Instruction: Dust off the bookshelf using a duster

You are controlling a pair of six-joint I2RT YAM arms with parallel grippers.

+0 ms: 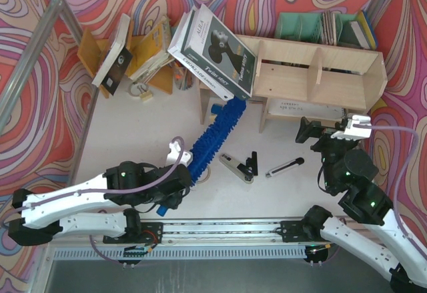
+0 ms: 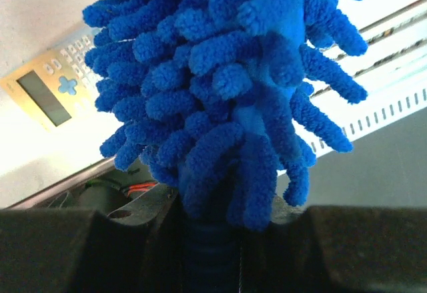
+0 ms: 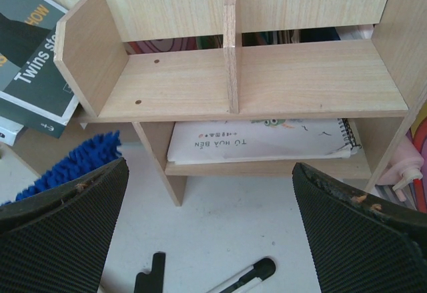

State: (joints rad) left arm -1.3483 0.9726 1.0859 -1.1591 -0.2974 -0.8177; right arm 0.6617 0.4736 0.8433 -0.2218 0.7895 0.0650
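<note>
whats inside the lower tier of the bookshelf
A white spiral notebook lies flat in the bookshelf's lower tier. Anything behind it is covered by the tier above.

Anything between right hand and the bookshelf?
Nothing: only bare table between the open right hand and the bookshelf, shown in the right wrist view. A utility knife lies nearer, under the hand.

one duster, one bookshelf, one notebook, seemingly one utility knife.

"Twins story" on the dark-covered book
</note>
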